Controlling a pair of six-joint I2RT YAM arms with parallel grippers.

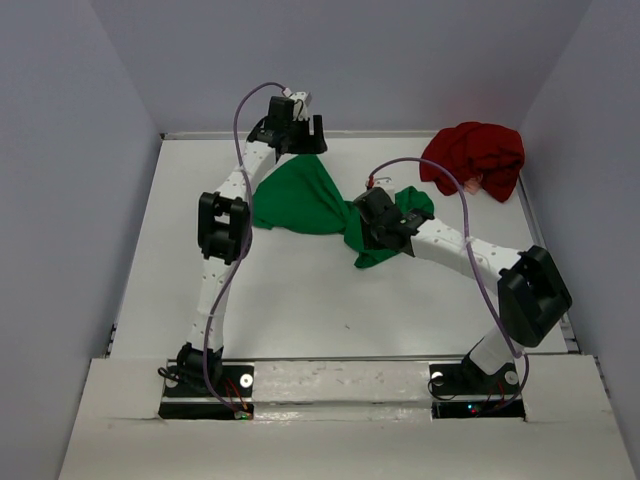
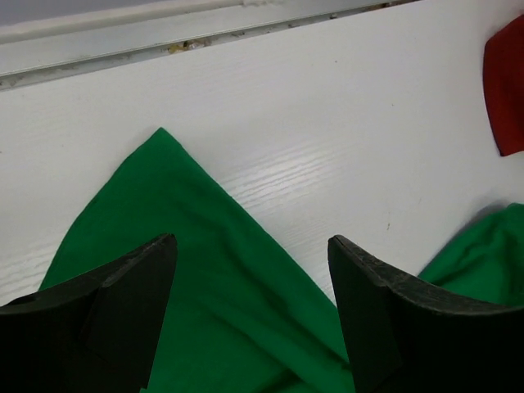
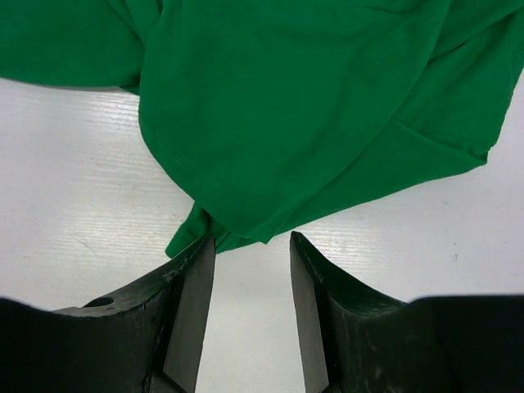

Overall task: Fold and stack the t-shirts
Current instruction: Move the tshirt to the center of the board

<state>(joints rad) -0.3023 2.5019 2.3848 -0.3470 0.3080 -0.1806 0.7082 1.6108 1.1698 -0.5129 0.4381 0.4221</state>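
Top external view: the arm bases sit at the near edge of the bench (image 1: 300, 330). At mid-bench, the right fingers (image 1: 388, 226) hang over the near-right end of the green t-shirt (image 1: 300, 205). The shirt lies unfolded across the middle and is twisted narrow where the right arm crosses it.

Right wrist view: the right fingers are partly spread with nothing between them. The shirt's bunched edge lies just ahead of the tips, with a small flap beside one tip.

Farther back, the left fingers (image 1: 296, 128) stand near the far edge, over the shirt's far corner. Left wrist view: these fingers are spread wide astride a flat, pointed corner of green cloth and are not pinching it.

Far right corner: the dark red t-shirt (image 1: 475, 158) lies in a heap, a small gap from the green one.

Assessment: both shirts look light, limp and not fragile. They should sag and drag rather than hold their shape. The soundest holds are probably two corners of a hem or the shoulders, taken by both arms together so the cloth spreads flat before folding. A pinch at the twist risks catching several layers
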